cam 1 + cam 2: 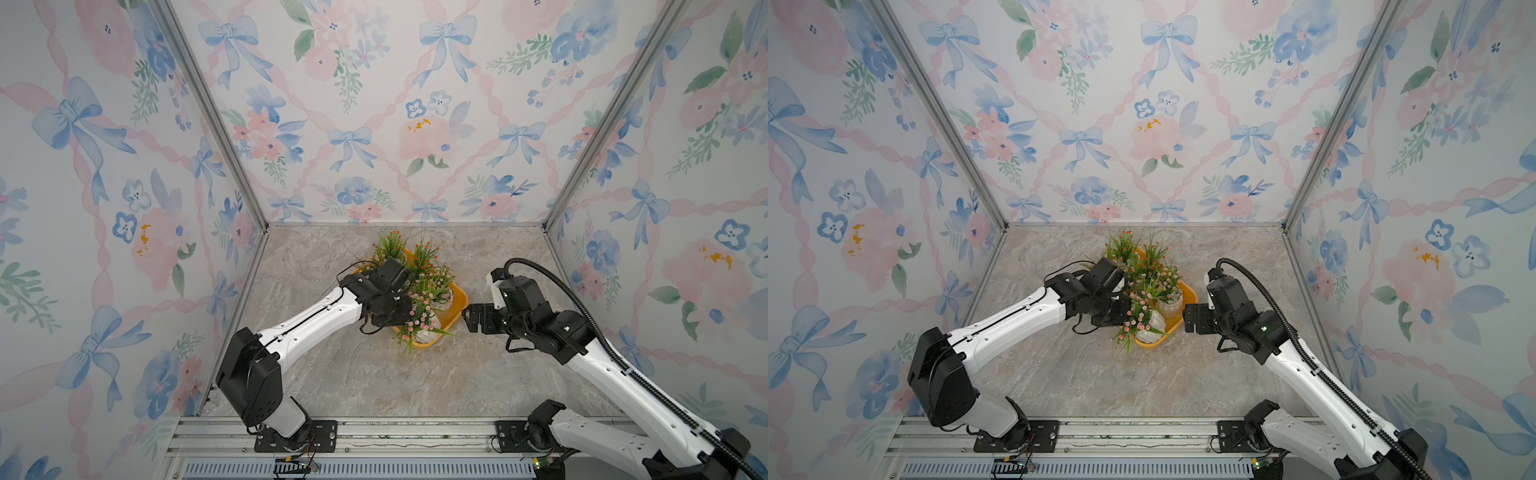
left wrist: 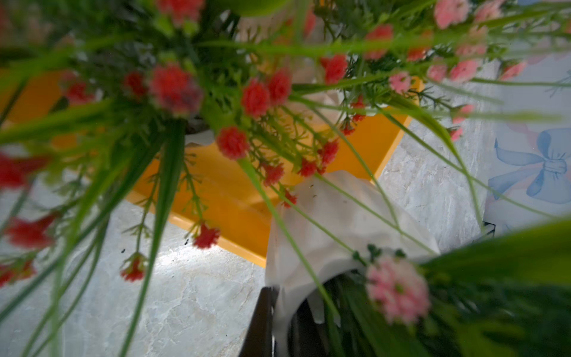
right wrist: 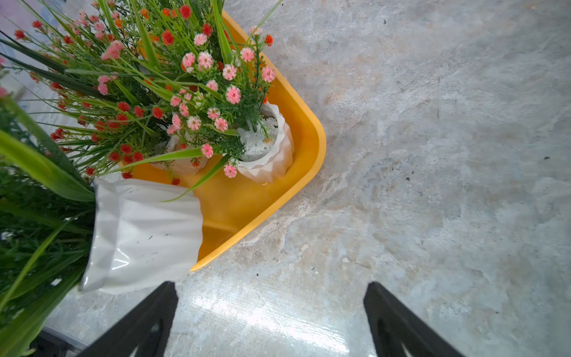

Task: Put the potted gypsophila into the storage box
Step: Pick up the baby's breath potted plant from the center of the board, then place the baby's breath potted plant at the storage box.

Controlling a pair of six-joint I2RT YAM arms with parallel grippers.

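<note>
Over the storage box (image 3: 306,148), the left gripper (image 2: 282,321) pinches a tilted pink-flowered pot (image 3: 145,235) by its rim, seemingly due for righting and lowering; the right gripper (image 3: 270,289) gapes empty.

box (image 1: 460,300) crowded: plants (image 1: 424,270) fill the far and left parts, foliage overhanging the rim. a pot (image 3: 139,235), tilted, hangs over the near corner. bare box floor shows beside it, toward the right wall. left arm (image 1: 316,316) bars the left approach. right end effector (image 3: 272,290) stands just beside the right rim. tabletop (image 1: 374,374) in front is open.
</note>
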